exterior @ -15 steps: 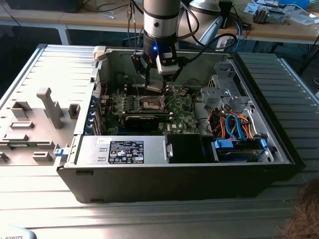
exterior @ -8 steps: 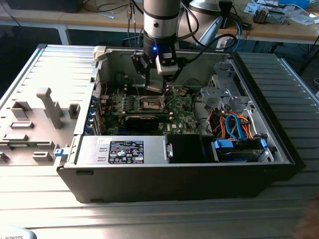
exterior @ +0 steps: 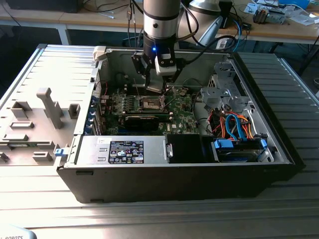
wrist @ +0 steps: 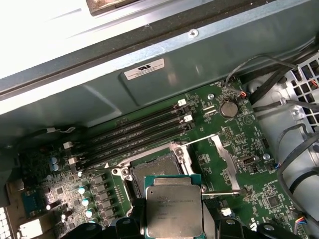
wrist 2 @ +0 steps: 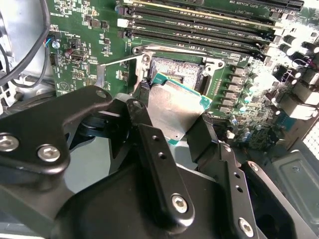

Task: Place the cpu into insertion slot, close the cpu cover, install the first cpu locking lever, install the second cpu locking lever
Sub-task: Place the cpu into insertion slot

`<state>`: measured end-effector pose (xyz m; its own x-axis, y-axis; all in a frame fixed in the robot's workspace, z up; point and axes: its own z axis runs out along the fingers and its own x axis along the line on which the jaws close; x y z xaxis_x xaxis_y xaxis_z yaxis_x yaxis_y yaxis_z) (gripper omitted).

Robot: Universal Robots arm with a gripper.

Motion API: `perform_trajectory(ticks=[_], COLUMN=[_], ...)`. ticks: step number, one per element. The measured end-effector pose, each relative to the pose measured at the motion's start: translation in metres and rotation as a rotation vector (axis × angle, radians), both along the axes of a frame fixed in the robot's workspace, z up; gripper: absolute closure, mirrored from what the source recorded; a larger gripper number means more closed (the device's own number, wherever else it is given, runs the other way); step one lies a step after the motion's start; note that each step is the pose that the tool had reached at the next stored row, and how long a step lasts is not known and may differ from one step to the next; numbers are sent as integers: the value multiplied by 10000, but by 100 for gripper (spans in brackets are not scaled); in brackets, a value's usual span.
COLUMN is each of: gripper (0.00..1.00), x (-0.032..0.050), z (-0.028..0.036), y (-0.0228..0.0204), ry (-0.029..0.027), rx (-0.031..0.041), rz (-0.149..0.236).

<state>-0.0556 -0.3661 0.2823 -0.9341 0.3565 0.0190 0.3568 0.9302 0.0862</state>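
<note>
My gripper (exterior: 156, 85) is shut on the cpu (wrist: 173, 209), a flat square chip with a dull silver top and a green edge. In both wrist views the black fingers (wrist 2: 149, 134) clamp two opposite sides of the cpu (wrist 2: 174, 107). The chip hangs tilted just above and slightly to one side of the insertion slot (wrist: 155, 168), whose dark socket (wrist 2: 177, 69) lies bare on the green board. Beside the socket the cpu cover (wrist: 223, 155) stands swung open. A thin wire locking lever (wrist: 219, 193) sticks out, raised, by the socket. In the exterior view the socket (exterior: 149, 103) lies just below the gripper.
Rows of memory slots (wrist: 134, 132) run alongside the socket. A long black card (exterior: 142, 121) and a power supply (exterior: 129, 151) sit nearer the case front. Cables and a drive cage (exterior: 224, 94) fill the exterior view's right. A grey fixture plate (exterior: 40, 114) lies outside at the left.
</note>
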Motion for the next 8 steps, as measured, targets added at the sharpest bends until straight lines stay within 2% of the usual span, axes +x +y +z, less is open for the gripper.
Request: perform_trajectory(ticks=[3, 8], gripper=[45, 45], x=[0, 0], z=[-4, -7], y=[0, 3], ry=[-1, 0], rx=[-30, -129], rz=[-119, -326])
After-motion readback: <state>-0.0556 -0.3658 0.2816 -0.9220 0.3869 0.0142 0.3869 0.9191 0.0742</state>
